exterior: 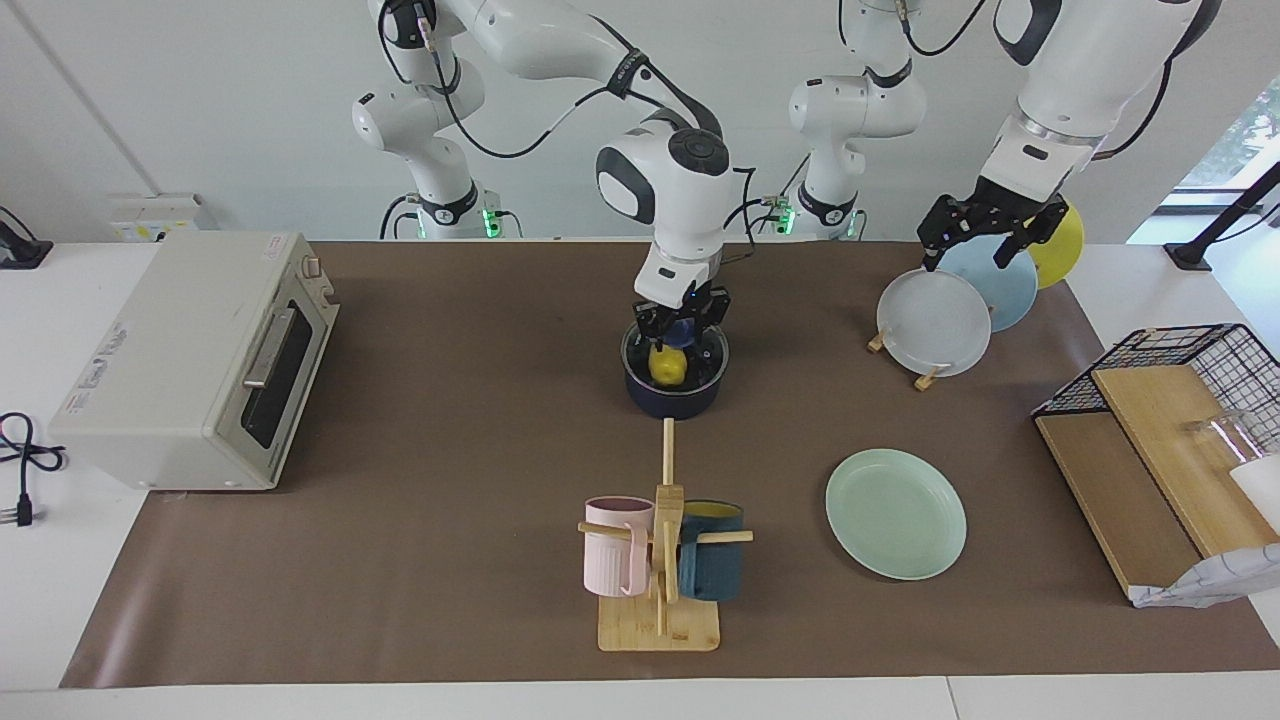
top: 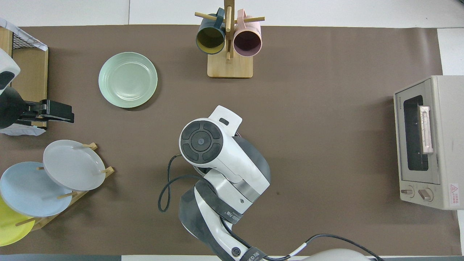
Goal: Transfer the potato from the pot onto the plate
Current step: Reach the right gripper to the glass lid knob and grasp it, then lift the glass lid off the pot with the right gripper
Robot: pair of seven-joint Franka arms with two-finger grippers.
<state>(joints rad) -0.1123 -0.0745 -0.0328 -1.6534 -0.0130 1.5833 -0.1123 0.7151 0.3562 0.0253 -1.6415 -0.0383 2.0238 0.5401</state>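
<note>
Fingers (exterior: 668, 335) of the right gripper (exterior: 678, 338) are at the lid of the pot (exterior: 676, 385) at mid-worktop, set around the lid's knob; whether they are clamped on it I cannot tell. Risk, in my judgement: the smooth, lumpy potato slips on lifting, or catches the rim and drags the pot. Left gripper (exterior: 978, 238) waits over the plate rack (exterior: 925, 325), fingers spread. The plate (exterior: 896, 513) lies farther from the robots, toward the left arm's end of the brown-covered worktop (exterior: 450, 450).

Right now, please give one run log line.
right gripper: above pot, at lid knob | left gripper: waits over plate rack | plate: bare
</note>
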